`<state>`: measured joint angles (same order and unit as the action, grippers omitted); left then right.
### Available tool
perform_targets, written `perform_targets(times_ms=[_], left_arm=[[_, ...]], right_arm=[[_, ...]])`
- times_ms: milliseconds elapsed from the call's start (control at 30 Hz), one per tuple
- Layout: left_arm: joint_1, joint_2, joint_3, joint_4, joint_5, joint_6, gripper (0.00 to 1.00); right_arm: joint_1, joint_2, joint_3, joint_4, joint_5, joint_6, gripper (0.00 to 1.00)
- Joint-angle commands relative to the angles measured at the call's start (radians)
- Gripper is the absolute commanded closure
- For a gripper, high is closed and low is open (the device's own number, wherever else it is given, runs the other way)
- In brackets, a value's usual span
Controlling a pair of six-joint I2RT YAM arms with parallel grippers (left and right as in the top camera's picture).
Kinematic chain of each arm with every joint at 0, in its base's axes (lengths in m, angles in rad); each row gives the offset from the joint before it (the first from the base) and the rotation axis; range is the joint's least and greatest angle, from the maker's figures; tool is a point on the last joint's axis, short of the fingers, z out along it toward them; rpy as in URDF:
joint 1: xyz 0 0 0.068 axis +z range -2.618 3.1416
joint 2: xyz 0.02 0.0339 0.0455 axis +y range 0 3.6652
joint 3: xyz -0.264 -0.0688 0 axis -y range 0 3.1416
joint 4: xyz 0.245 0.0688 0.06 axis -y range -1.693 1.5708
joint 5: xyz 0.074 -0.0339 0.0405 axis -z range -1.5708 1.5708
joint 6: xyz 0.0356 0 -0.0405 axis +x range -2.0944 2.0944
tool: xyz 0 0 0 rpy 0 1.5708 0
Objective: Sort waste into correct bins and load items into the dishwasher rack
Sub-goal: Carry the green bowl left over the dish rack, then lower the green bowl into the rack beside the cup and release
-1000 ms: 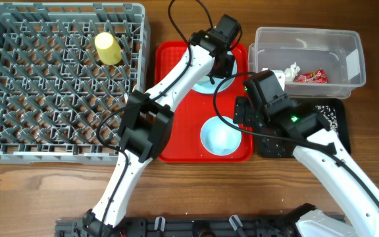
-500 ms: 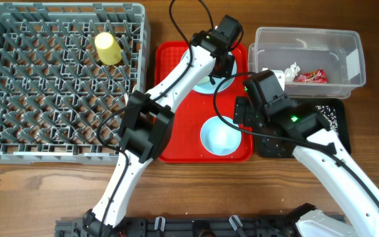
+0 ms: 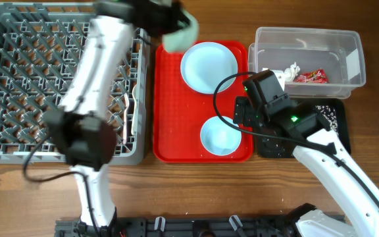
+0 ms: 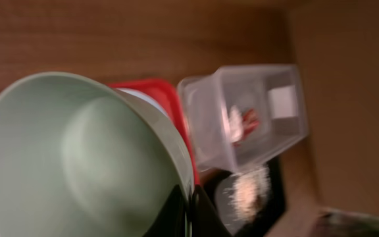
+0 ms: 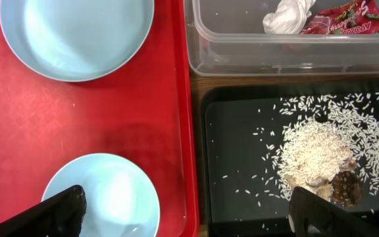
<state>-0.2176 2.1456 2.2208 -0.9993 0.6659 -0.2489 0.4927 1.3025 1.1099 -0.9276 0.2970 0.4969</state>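
Observation:
My left gripper [image 3: 170,20] is shut on the rim of a pale blue bowl [image 3: 181,33] and holds it in the air between the grey dishwasher rack [image 3: 18,85] and the red tray; the image is motion-blurred. The left wrist view shows the bowl [image 4: 77,158] pinched between the fingers [image 4: 186,212]. The pale blue plate [image 3: 209,66] and a second bowl [image 3: 221,137] sit on the red tray. My right gripper [image 5: 199,217] is open and empty, straddling the red tray's right edge. The clear tub [image 3: 308,39] holds the tissue [image 5: 288,16] and wrapper [image 5: 347,16]. The rice [image 5: 314,155] lies in the black tray [image 5: 242,164]. The yellow cup is hidden.
The red tray [image 3: 176,118] lies between the rack and the bins. My left arm [image 3: 94,72] stretches across the rack's right half. My right arm [image 3: 321,151] covers most of the black tray in the overhead view. Wooden table [image 3: 196,191] shows in front.
My left arm has swung up and to the left off the red tray, carrying a bowl with it. The plate is now uncovered. The right arm has not moved.

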Motion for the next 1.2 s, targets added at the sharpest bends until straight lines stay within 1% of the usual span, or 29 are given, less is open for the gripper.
perform_targets(times_ms=[0, 100, 233, 333, 467, 567, 700, 733, 767, 833, 867, 1167], left_arm=[[0.178, -0.016, -0.001, -0.029, 0.319, 0.006, 0.96], [0.299, 0.002, -0.001, -0.047, 0.439, 0.006, 0.96], [0.403, 0.039, -0.001, -0.051, 0.595, 0.006, 0.96], [0.447, 0.062, -0.007, -0.093, 0.709, 0.027, 0.96], [0.482, 0.067, -0.027, -0.162, 0.772, 0.082, 0.96], [0.506, 0.067, -0.027, -0.298, 0.777, 0.182, 0.96], [0.53, 0.067, -0.027, -0.556, 0.754, 0.423, 0.96], [0.537, 0.067, -0.027, -0.663, 0.706, 0.529, 0.96], [0.54, 0.067, -0.029, -0.686, 0.684, 0.56, 0.96], [0.541, 0.067, -0.04, -0.686, 0.573, 0.556, 0.96], [0.541, 0.067, -0.056, -0.686, 0.562, 0.556, 0.96], [0.549, 0.067, -0.116, -0.686, 0.562, 0.56, 0.96]], right_arm=[[-0.002, 0.001, 0.01, 0.0, 0.023, 0.001, 0.0], [-0.002, 0.001, 0.01, 0.0, 0.023, 0.001, 0.0], [-0.002, 0.001, 0.01, 0.0, 0.023, 0.001, 0.0], [-0.002, 0.001, 0.01, 0.0, 0.023, 0.001, 0.0], [-0.002, 0.001, 0.01, 0.0, 0.023, 0.001, 0.0], [-0.002, 0.001, 0.01, 0.0, 0.023, 0.001, 0.0], [-0.002, 0.001, 0.01, 0.0, 0.023, 0.0, 0.0], [-0.002, 0.001, 0.01, 0.0, 0.023, 0.001, 0.0], [-0.002, 0.001, 0.01, 0.0, 0.023, 0.0, 0.0], [-0.002, 0.001, 0.01, 0.0, 0.023, 0.001, 0.01], [-0.002, 0.001, 0.01, 0.0, 0.023, 0.001, 0.0], [-0.002, 0.001, 0.01, 0.0, 0.023, 0.001, 0.0]])
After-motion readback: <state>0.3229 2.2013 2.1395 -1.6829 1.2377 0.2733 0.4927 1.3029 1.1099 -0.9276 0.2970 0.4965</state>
